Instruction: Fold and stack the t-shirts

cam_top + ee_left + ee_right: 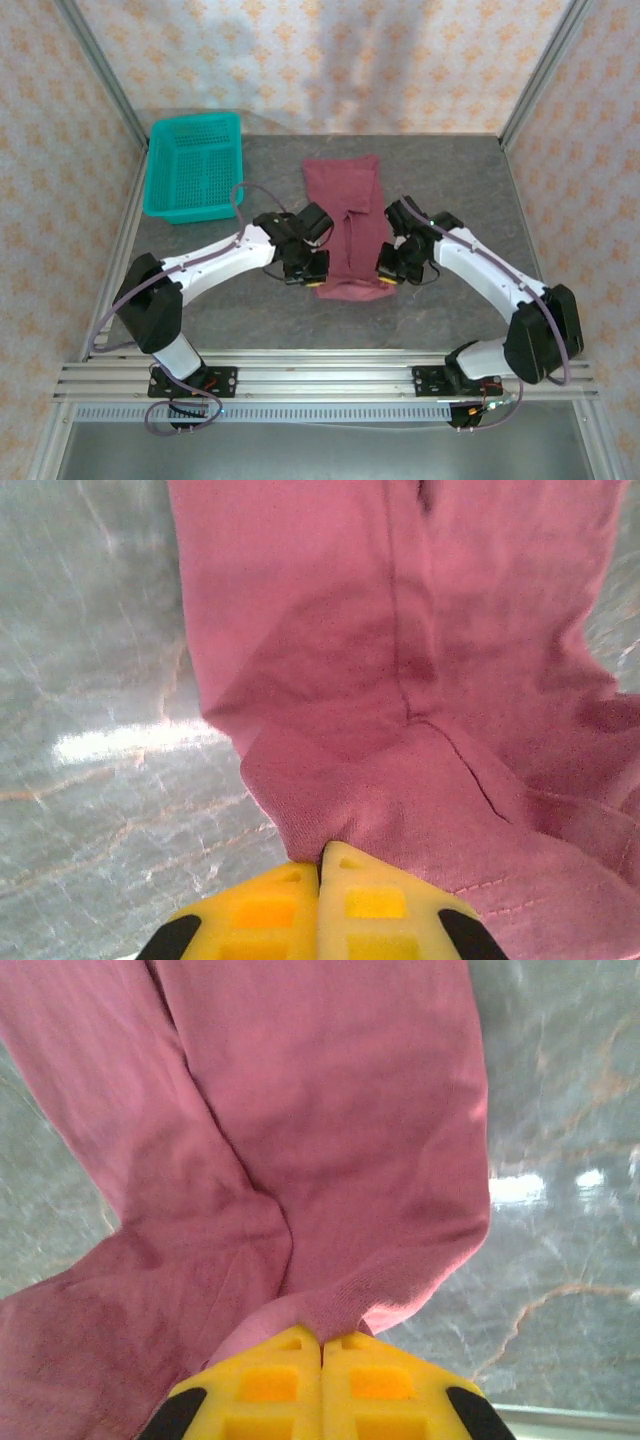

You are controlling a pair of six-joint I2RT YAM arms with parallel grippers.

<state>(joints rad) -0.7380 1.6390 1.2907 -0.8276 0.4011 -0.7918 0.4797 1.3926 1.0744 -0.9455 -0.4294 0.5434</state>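
top external: high behind arm bases (195,380), facing down over whole table (340,325) | left wrist: close above t-shirt (400,680) near-left corner | right wrist: close above its near-right corner | shared: t-shirt near edge

Maroon t-shirt (345,225) of matt knit cloth; table (450,180) smooth, grey-marbled, slight sheen; basket (193,165) of teal plastic mesh; left hand (320,870) and right hand (321,1348) tipped in smooth yellow plastic.

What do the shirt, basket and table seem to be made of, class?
The shirt: soft knit fabric, likely cotton, matte maroon; it creases and shows stitched hems. The basket: probably rigid plastic, teal moulded mesh. The table: hard grey stone-look top, veined, with glare; maybe laminate.
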